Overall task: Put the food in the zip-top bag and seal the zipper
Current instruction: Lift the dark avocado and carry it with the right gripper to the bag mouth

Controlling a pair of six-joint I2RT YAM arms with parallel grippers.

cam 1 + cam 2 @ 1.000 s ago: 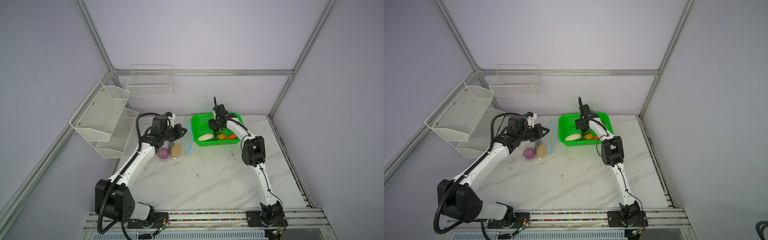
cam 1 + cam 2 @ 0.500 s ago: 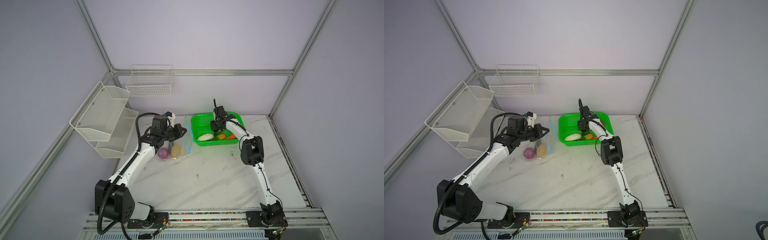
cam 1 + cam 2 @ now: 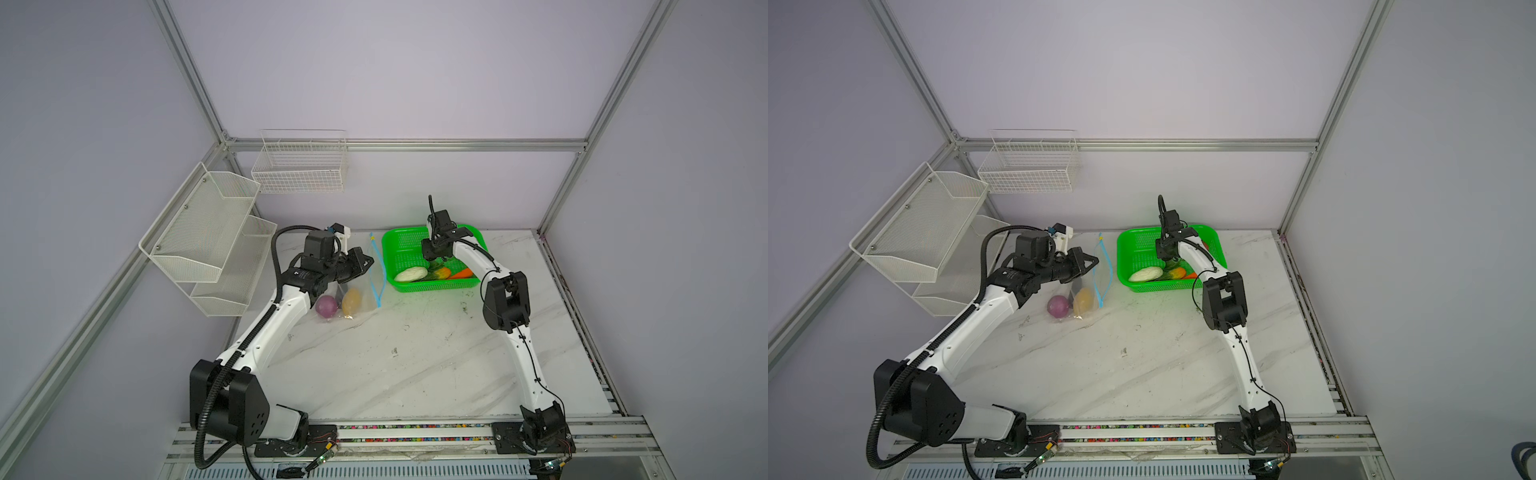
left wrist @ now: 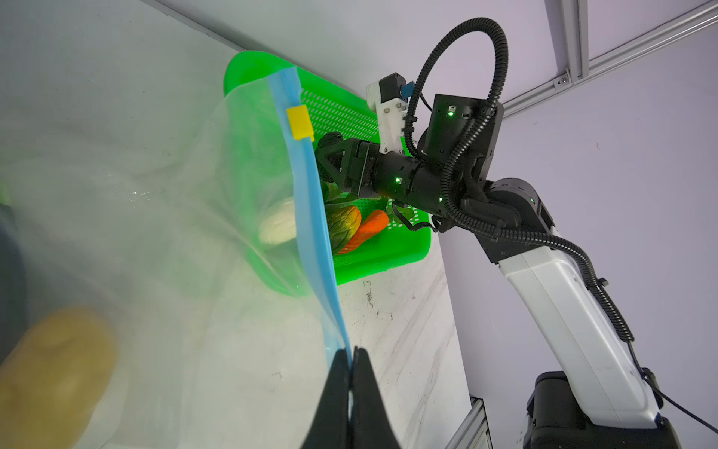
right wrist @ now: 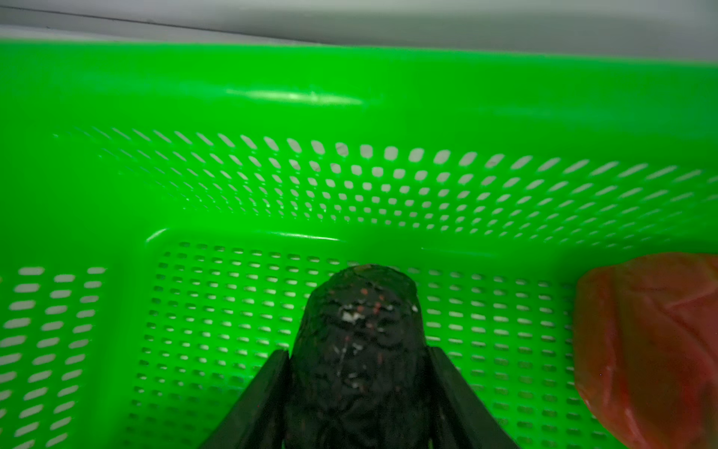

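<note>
Hanging from the left gripper with its bottom on the table, just left of the basket, the bag is seen in both top views with its zipper edge turned toward the basket. At least three pieces of food are contained in it: an onion, a potato and a dark one, side by side. The mouth is parted, and the slider is parked at the strip's far end. One lip of the zipper is pinched flat by the left gripper, clenched tight, and is held raised off the table.

In the basket the eggplant is clasped from both sides by the right gripper, with its fingers set against the dark skin. Whether the eggplant is lifted or resting cannot be told. A red pepper is noted near it. A white oblong and a carrot are found along the basket's near wall.
</note>
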